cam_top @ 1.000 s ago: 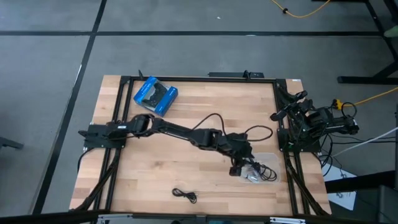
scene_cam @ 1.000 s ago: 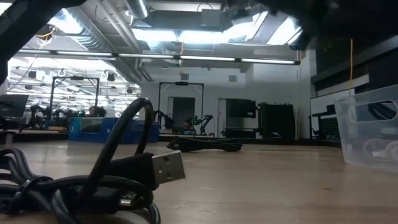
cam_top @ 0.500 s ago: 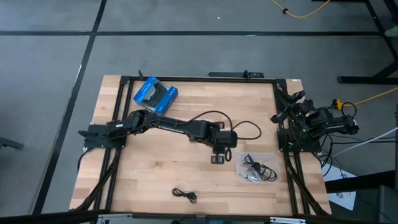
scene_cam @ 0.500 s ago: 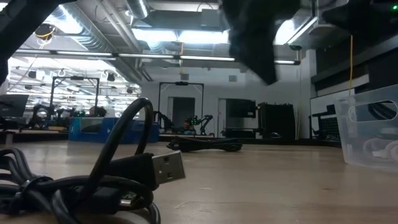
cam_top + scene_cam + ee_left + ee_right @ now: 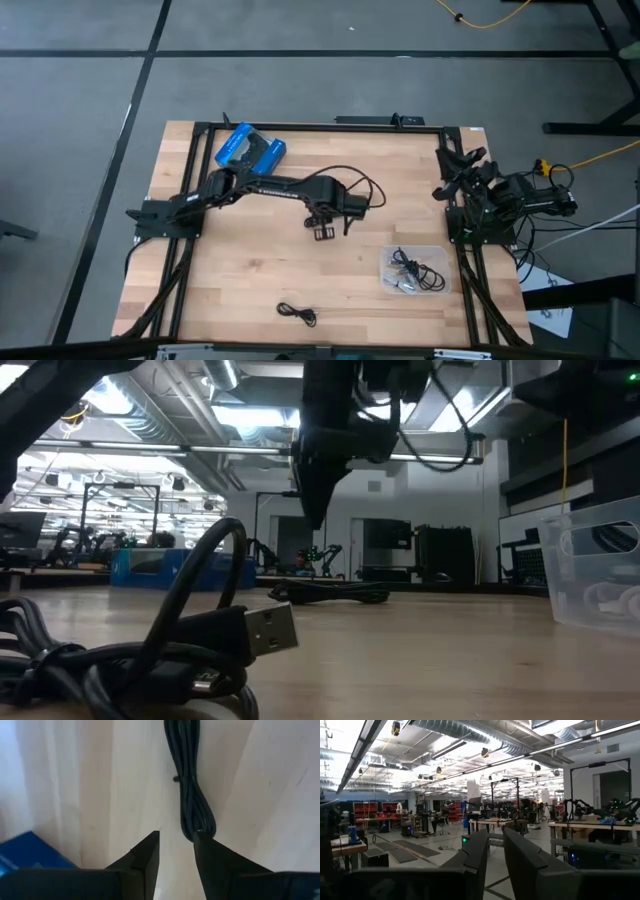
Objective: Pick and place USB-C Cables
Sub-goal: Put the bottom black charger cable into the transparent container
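My left gripper (image 5: 322, 230) hangs open over the middle of the table, fingers pointing down (image 5: 315, 510). In the left wrist view a black bundled USB-C cable (image 5: 192, 795) lies flat on the wood just ahead of the gripper (image 5: 176, 836), untouched. The low view shows it as a low dark bundle (image 5: 330, 593). Several more cables lie in the clear tray (image 5: 415, 270). Another black cable (image 5: 297, 313) lies near the near edge and fills the low view's foreground (image 5: 150, 660). My right gripper (image 5: 465, 180) waits at the right edge, with a narrow gap between its fingers (image 5: 495, 855).
A blue-and-black package (image 5: 250, 152) lies at the far left corner of the table and shows in the left wrist view (image 5: 25, 857). The clear tray's wall (image 5: 600, 575) stands at the right. Bare wood lies between the middle cable and the near-edge cable.
My left gripper has moved from above the clear tray toward the table's left and far edge, ending over the middle of the table. The arm's own looped lead has travelled with it. The cables in the tray and the one near the near edge have stayed put.
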Controlling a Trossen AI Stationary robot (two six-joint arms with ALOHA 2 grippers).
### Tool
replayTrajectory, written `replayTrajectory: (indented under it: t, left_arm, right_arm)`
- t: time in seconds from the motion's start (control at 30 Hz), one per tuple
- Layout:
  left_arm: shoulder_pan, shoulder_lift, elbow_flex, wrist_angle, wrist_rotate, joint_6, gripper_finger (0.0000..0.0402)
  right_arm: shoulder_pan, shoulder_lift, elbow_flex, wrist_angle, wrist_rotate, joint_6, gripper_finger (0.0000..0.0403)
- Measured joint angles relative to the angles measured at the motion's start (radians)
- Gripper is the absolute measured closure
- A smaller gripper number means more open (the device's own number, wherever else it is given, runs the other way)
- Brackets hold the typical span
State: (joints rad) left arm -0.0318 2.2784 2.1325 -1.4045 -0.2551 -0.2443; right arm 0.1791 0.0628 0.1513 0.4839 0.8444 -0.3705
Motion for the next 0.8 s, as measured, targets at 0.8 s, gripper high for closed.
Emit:
replayTrajectory:
  t: [0.8]
  left_arm:
    - [0.021, -0.346, -0.256, -0.131, 0.081, -0.044, 0.0288]
  right_arm:
    - [0.0, 0.001, 0.0, -0.07, 0.027, 0.004, 0.0334]
